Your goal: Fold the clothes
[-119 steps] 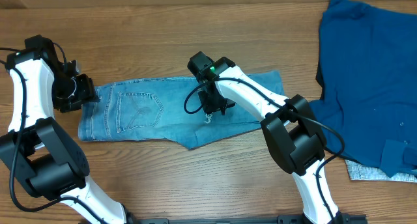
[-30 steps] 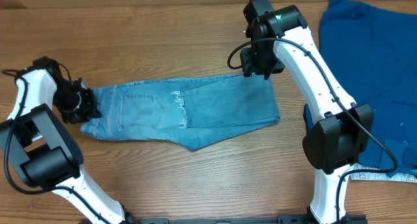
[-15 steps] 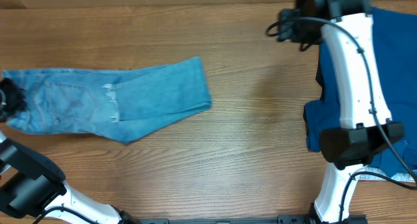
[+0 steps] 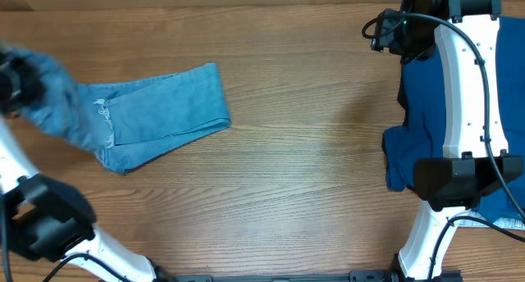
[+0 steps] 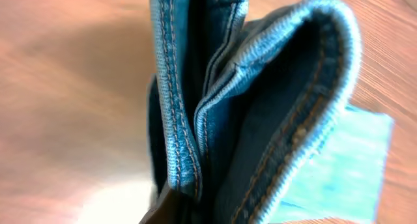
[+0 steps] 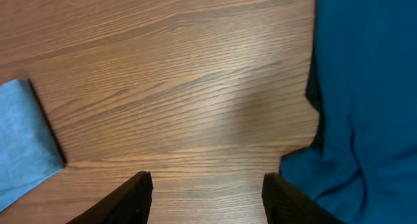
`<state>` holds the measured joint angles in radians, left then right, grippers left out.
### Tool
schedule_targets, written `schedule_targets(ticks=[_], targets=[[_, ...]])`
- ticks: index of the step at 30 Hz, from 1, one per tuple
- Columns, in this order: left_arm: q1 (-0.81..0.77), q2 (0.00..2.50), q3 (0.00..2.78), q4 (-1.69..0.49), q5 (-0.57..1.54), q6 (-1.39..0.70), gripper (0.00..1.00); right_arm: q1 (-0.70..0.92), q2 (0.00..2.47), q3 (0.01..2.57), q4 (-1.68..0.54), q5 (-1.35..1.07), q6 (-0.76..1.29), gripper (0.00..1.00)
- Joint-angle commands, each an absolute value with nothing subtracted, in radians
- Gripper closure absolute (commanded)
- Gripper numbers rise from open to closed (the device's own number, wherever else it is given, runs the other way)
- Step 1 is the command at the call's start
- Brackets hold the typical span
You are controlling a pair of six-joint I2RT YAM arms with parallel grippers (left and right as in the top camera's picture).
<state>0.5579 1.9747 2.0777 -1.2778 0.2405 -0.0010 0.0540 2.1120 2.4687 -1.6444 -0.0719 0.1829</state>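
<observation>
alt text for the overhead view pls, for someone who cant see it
Folded light blue jeans lie on the left of a wooden table, their left end raised and blurred where the left gripper is shut on it. At the top right, the right gripper hangs open and empty beside a dark blue garment.

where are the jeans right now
Overhead view: the jeans lie on the table's left half, one end held by the left gripper, far from the dark blue garment.
</observation>
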Motion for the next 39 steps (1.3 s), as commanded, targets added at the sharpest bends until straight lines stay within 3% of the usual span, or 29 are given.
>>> schedule_targets(ticks=[1,11,20,25,30,39], targets=[[0.440,1.942,2.114,-1.250,0.266,-0.030,0.92,0.065,2.076,2.487,-1.632,-0.168,0.145,0.43],[0.258,1.943,2.114,-1.222,0.263,-0.087,0.91,0.113,2.088,2.337,-1.525,-0.178,0.126,0.43],[0.130,1.943,2.114,-1.226,0.262,-0.091,0.89,0.130,2.088,1.977,-1.205,-0.242,0.121,0.43],[0.099,1.943,2.114,-1.240,0.259,-0.094,0.89,0.203,2.088,1.813,-0.965,-0.287,0.099,0.44],[0.097,1.943,2.114,-1.254,0.258,-0.094,0.89,0.319,2.090,1.692,-0.784,-0.286,0.096,0.53],[0.097,1.943,2.114,-1.259,0.259,-0.094,0.89,0.421,2.131,1.624,-0.645,-0.241,0.104,0.53]])
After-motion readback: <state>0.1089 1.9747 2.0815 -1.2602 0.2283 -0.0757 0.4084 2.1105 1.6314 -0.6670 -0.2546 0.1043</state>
